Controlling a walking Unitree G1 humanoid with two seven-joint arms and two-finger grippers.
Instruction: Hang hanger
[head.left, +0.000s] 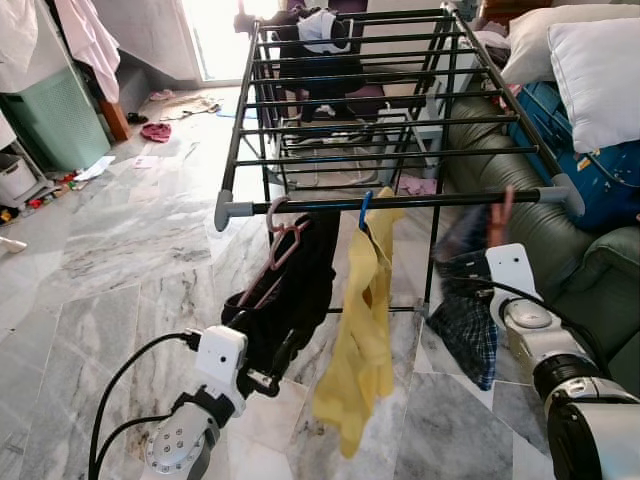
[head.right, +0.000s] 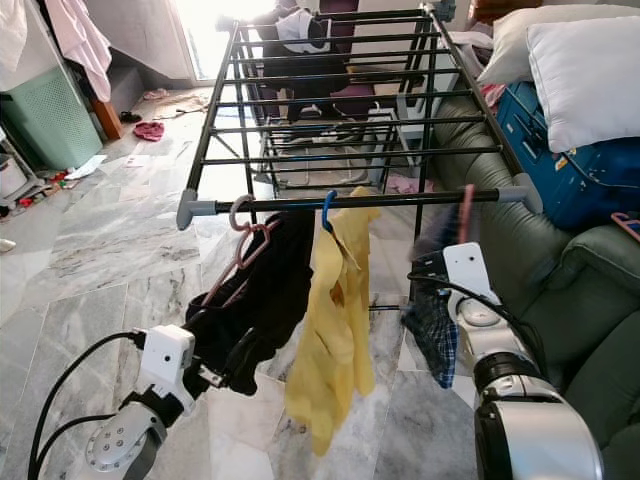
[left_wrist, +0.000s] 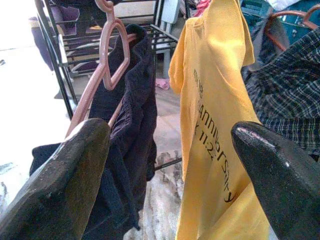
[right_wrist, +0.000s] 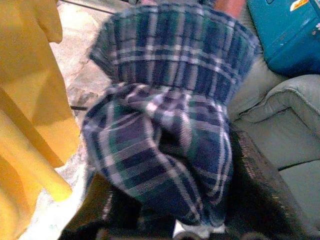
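A black drying rack (head.left: 430, 200) stands before me. On its front bar hang a pink hanger (head.left: 283, 240) with a black garment (head.left: 300, 290) and a blue hanger (head.left: 365, 208) with a yellow shirt (head.left: 365, 310). My left gripper (left_wrist: 170, 132) is open, low in front of the black garment and not touching it. To the right, a blurred plaid shirt (head.left: 468, 320) on a reddish hanger (head.left: 503, 210) has its hook at bar height. My right gripper (right_wrist: 180, 200) is buried in the plaid cloth and appears shut on it.
A green sofa (head.left: 560, 250) with white pillows (head.left: 600, 70) and a blue case (head.left: 600, 170) stands close on the right. Dark clothes (head.left: 320, 40) hang at the rack's far end. A green basket (head.left: 50, 120) and scattered clothes (head.left: 155, 130) lie far left on the marble floor.
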